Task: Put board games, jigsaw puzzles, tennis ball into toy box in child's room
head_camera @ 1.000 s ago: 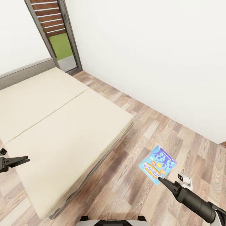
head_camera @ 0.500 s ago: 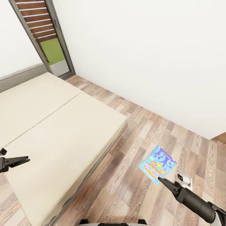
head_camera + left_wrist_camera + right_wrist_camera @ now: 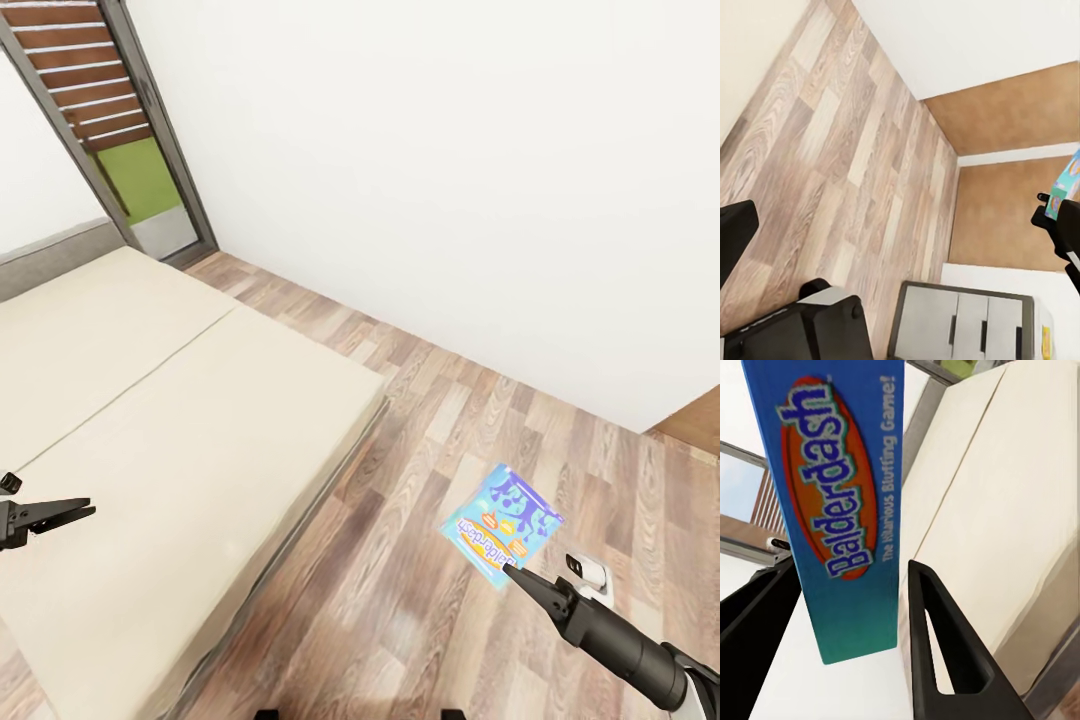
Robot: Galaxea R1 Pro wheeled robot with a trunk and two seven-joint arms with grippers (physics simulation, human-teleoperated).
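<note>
right hand (image 3: 512, 572): clamped on flat blue card board game (image 3: 503, 525) | left hand (image 3: 75, 512): fingers wide open

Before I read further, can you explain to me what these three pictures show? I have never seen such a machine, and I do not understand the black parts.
This is a simulated wheeled robot with two arms. The large picture comes from a camera on its head, looking down at a wooden floor and a bare cream bed. The black pointed parts are its grippers, each with two fingers. The right gripper is closed on a blue board game; the camera on that arm shows its box lettered Balderdash between the fingers. The left gripper holds nothing, and its fingers look wide apart. Its own camera looks at the floor and a grey cabinet.
</note>
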